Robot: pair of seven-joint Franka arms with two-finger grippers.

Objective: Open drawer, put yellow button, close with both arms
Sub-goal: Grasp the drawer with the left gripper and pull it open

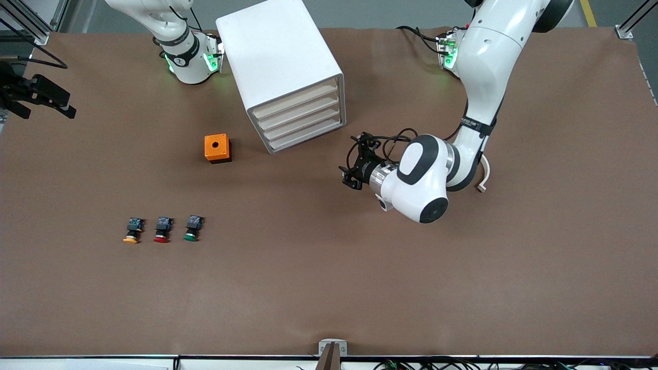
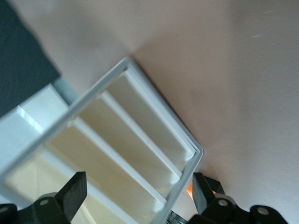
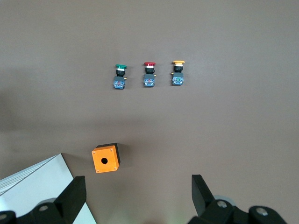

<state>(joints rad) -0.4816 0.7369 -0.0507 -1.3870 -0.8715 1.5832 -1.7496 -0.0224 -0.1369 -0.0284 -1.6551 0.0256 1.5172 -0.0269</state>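
The drawer (image 1: 295,102) is the topmost of four in the white cabinet (image 1: 280,51), and all of them sit pushed in. The yellow button (image 1: 132,231) (image 3: 177,72) lies on its side on the brown table, nearer the front camera than the cabinet, toward the right arm's end. My left gripper (image 1: 353,163) (image 2: 140,193) is open, just in front of the drawer fronts (image 2: 126,140), and holds nothing. My right gripper (image 3: 139,196) is open and empty, high above the table beside the cabinet, with its wrist (image 1: 187,61) near its base.
A red button (image 1: 162,229) and a green button (image 1: 192,228) lie in a row beside the yellow one. An orange box (image 1: 217,148) (image 3: 105,158) with a round hole stands beside the cabinet. A black gripper (image 1: 36,95) juts in at the right arm's end.
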